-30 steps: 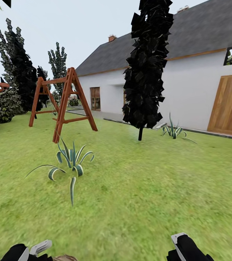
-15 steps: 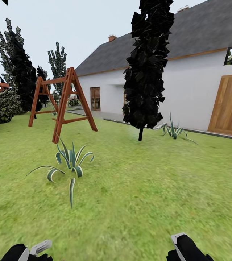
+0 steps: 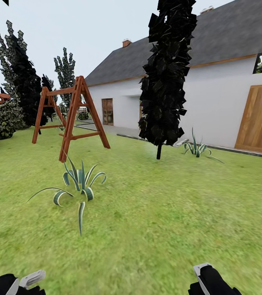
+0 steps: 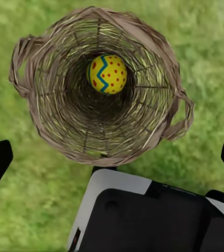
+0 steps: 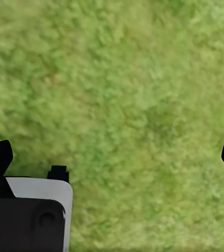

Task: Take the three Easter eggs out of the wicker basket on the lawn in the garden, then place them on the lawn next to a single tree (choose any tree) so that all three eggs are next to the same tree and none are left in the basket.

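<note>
Fingers of the left gripper point(image 4: 112, 157) spread wide, tips dark at both edges of the left wrist view, nothing between them. Directly beyond them: wicker basket point(image 4: 98, 86), upright on the lawn point(image 4: 206, 47), mouth open toward the camera. One Easter egg point(image 4: 107, 74) lies at the basket bottom, yellow with red dots and a blue-green zigzag. Other eggs not visible in the basket.

Right gripper point(image 5: 112, 155) fingers also wide apart and empty, over bare grass.

Head view: both wrists at the lower edge, left point(image 3: 14, 283) and right point(image 3: 211, 280). Lawn runs ahead to a white house point(image 3: 217, 110) with a grey roof and a wooden door point(image 3: 260, 119). Black conifer point(image 3: 166, 73) stands mid-lawn; wooden swing frame point(image 3: 71, 119) to its left. Striped agave-like plant point(image 3: 77, 182) near the robot, a second one point(image 3: 196, 148) beside the house wall.
</note>
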`<state>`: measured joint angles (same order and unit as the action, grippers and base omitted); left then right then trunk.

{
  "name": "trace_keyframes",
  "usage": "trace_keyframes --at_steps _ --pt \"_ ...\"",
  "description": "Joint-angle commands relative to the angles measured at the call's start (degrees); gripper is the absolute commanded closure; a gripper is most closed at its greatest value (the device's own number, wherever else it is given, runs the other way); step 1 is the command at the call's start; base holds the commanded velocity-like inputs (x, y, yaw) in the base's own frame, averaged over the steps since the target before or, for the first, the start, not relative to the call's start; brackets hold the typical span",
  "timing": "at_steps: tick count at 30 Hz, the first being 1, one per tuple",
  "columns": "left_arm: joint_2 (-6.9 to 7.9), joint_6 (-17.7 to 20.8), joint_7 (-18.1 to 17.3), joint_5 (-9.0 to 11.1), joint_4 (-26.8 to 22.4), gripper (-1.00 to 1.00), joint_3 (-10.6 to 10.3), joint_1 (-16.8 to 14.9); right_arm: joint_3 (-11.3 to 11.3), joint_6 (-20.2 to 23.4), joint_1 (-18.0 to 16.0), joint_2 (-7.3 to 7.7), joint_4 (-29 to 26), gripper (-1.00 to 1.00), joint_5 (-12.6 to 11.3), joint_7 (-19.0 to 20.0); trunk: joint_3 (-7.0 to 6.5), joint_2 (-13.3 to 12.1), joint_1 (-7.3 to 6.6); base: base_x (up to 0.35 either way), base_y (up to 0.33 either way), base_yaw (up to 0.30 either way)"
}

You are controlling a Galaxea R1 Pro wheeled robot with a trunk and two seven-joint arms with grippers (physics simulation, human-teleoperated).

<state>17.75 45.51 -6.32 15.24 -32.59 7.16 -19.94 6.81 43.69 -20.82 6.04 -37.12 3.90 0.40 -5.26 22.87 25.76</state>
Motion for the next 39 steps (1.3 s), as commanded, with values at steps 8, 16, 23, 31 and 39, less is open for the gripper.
trace_keyframes --at_steps 8,16,23,31,39 --pt "0.09 0.26 -0.31 -0.36 0.15 -1.0 0.26 -0.01 0.14 0.26 -0.01 0.18 -0.12 -1.0 0.31 0.04 0.03 0.05 0.02 0.0 0.0 0.0" --pt "0.06 0.32 -0.35 -0.18 0.33 -1.0 0.4 -0.01 0.05 0.14 -0.01 0.28 -0.15 -1.0 0.32 -0.04 0.57 1.25 0.68 0.0 0.0 0.0" --pt "0.03 0.36 -0.31 -0.12 0.26 -1.0 0.48 -0.01 0.05 0.0 -0.01 0.56 -0.22 -1.0 0.32 -0.05 1.82 4.06 2.22 0.0 0.0 0.0" --pt "0.22 0.28 -0.36 -0.12 0.08 -1.0 0.48 -0.01 0.05 -0.01 -0.01 0.71 -0.41 -1.0 0.32 -0.05 3.26 7.27 3.98 0.0 0.0 0.0" --pt "0.2 0.28 -0.32 -0.12 -0.04 -1.0 0.57 -0.01 0.05 -0.08 -0.01 0.73 -0.41 -1.0 0.32 -0.05 4.7 10.47 5.73 0.0 0.0 0.0"
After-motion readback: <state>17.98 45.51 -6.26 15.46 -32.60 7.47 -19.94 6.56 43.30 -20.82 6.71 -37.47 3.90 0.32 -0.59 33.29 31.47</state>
